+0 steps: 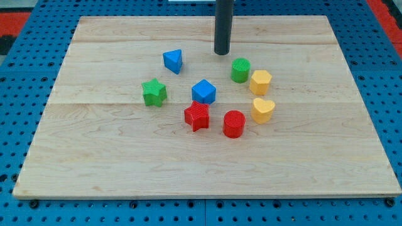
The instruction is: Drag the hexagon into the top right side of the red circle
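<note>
The yellow hexagon [260, 81] lies right of centre, touching the green cylinder [240, 69] on its upper left. The red circle [233, 123] lies below them, a little left of the hexagon. A yellow heart [262, 109] sits between the hexagon and the red circle, just right of and above the circle. My tip [222, 53] rests on the board above and left of the green cylinder, well up and left of the hexagon, touching no block.
A blue cube [203, 91] and a red star [197, 115] lie left of the red circle. A green star [154, 92] sits further left. A blue triangle [173, 61] lies at upper left. The wooden board [94, 157] ends in a blue pegboard surround.
</note>
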`<action>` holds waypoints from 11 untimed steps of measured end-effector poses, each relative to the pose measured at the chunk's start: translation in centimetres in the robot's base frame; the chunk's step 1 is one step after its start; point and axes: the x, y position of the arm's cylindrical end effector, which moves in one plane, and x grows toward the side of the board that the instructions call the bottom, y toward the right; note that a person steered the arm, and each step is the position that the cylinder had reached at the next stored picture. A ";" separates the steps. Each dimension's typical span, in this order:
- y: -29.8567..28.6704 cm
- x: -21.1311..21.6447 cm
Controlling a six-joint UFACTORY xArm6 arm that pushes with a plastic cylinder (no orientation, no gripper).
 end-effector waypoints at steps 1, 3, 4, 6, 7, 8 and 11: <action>1.5 0.0; 16.7 -1.2; 13.4 1.9; 8.4 6.9; 9.8 6.9; 7.3 7.6; 5.3 10.9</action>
